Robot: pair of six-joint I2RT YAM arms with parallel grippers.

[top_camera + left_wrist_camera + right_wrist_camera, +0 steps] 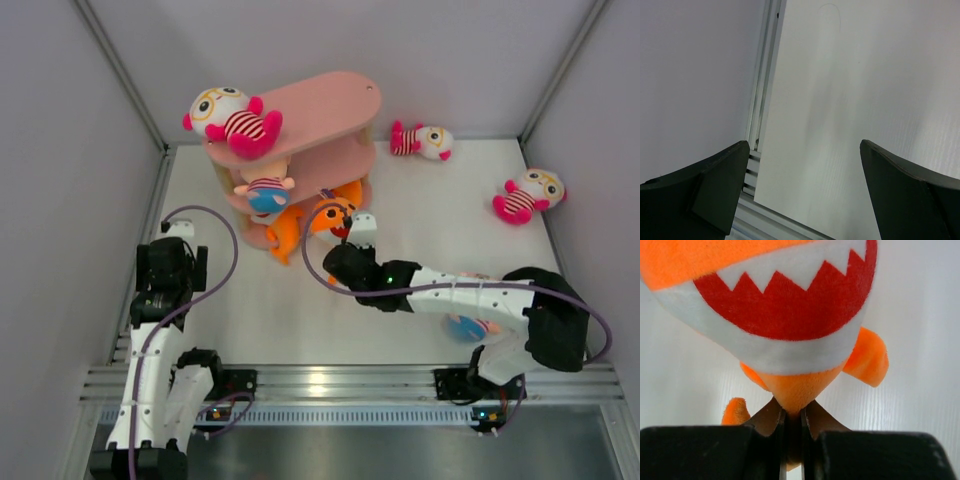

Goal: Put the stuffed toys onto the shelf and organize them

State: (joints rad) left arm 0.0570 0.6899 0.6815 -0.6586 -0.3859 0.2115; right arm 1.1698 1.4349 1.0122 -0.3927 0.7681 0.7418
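Observation:
The pink three-tier shelf [330,100] stands at the back left of centre. A white-headed goggled doll [232,118] lies on its top board, a peach doll in blue pants [266,190] on the middle board, and an orange fish [285,230] at the bottom. My right gripper [345,232] is shut on a second orange fish [790,300], pinching its lower tip at the shelf's bottom tier [335,213]. Two goggled dolls lie on the table, one at the back [420,140] and one at the far right [528,195]. A peach doll [470,327] shows under the right arm. My left gripper [805,150] is open and empty.
White walls close in the table on the left, back and right. A metal rail [340,385] runs along the near edge. The left gripper hangs over the table's left edge [762,150] near the wall.

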